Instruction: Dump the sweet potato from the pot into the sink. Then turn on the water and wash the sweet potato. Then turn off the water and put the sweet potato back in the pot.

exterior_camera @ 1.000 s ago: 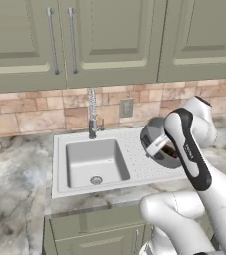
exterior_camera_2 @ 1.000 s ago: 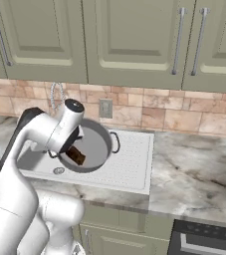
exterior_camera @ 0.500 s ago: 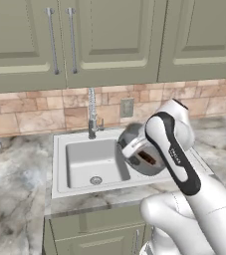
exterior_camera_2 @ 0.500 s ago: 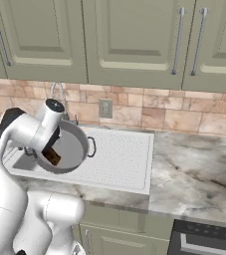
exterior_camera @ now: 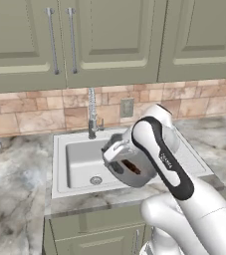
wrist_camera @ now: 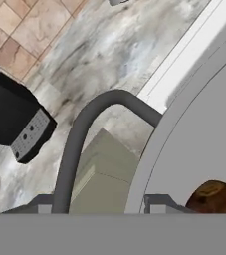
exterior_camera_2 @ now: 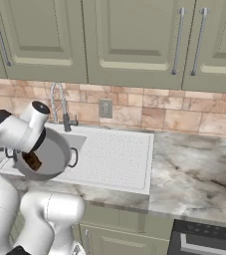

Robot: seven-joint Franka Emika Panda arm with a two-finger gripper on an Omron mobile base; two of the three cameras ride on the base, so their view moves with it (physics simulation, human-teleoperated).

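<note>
A: Where is the round shallow dark grey metal pot (exterior_camera: 131, 168) seen?

B: It is held up in the air over the front right part of the light grey rectangular sink (exterior_camera: 79, 162), tipped only somewhat so that its pale inside is still turned mostly upward. In the right base view the pot (exterior_camera_2: 45, 158) is seen hanging above the basin's near edge.

A: And the small dark brown oblong sweet potato (exterior_camera: 132, 167)?

B: It is seen inside the tilted pot, resting against the lower wall. In the hand view the sweet potato (wrist_camera: 213, 197) is found low at the right, just beyond the fingertip (wrist_camera: 157, 204).

A: How is the two-finger gripper (wrist_camera: 97, 209) set?

B: It is clamped on the pot's rim beside the curved grey side handle (wrist_camera: 79, 137); one fingertip is seen at each side of the wall.
</note>
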